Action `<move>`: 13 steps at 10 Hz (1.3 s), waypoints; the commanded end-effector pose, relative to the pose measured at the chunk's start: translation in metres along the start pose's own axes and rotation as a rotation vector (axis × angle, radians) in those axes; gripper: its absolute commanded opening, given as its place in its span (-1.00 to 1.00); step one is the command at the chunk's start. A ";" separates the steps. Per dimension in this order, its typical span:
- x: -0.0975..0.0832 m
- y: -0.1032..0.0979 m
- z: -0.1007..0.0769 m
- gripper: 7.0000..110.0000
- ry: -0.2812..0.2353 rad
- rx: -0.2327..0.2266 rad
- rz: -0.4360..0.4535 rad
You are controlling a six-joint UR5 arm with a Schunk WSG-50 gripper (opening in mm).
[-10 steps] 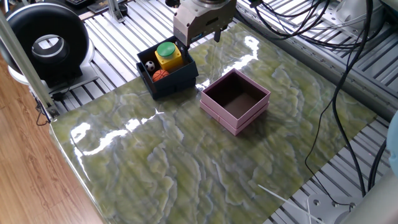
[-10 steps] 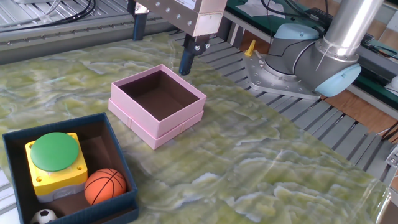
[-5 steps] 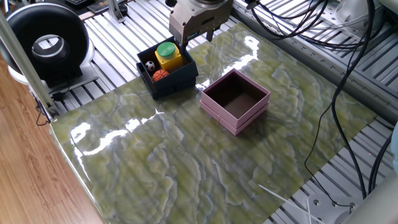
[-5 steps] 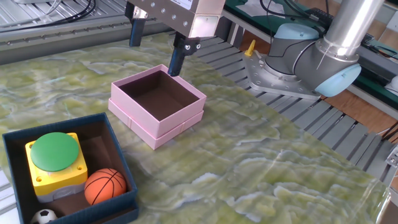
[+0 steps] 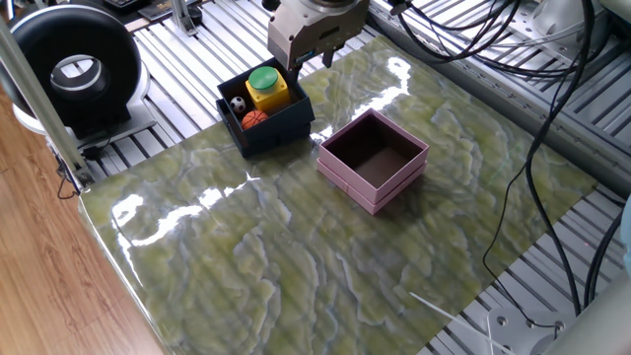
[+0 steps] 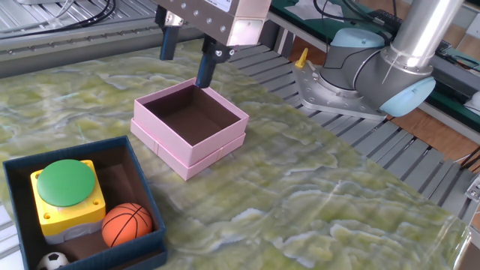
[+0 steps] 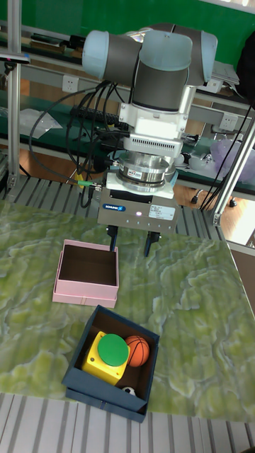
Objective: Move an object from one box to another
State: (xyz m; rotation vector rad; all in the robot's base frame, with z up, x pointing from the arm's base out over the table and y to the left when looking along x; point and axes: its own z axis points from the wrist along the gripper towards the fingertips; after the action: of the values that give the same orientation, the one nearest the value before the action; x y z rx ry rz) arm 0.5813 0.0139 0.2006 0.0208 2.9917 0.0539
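- Hanging above the marbled green counter (image 5: 296, 256), the tool (image 7: 132, 245) has its two dark fingers (image 6: 205, 69) spread apart with nothing between them.
- In the tall fixed view the tool hangs high above the counter, one finger overlapping the pink box's far corner.
- The navy box (image 5: 266, 120) stands near the counter's edge; it holds a yellow button unit with a green round top (image 6: 66, 191), a small orange basketball (image 6: 126, 224) and a tiny black-and-white football (image 6: 51, 260).
- The basketball lies just beside the yellow unit, and the football sits in the corner next to both.
- The pink box (image 6: 190, 126) stands apart from the navy box, upright, its dark brown inside bare.
- A black ring-shaped device (image 5: 71, 69) rests off the counter on the slatted frame.
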 end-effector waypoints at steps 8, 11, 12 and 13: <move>0.000 -0.005 0.000 -1.00 0.000 0.025 0.020; 0.003 -0.009 -0.001 -1.00 0.013 0.040 -0.057; 0.006 -0.009 -0.002 -1.00 0.025 0.037 -0.117; 0.009 -0.009 -0.003 0.15 0.037 0.035 -0.145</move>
State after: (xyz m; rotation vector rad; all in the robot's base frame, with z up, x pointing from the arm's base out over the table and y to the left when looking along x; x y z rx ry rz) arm 0.5756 0.0045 0.2000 -0.0839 3.0112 -0.0186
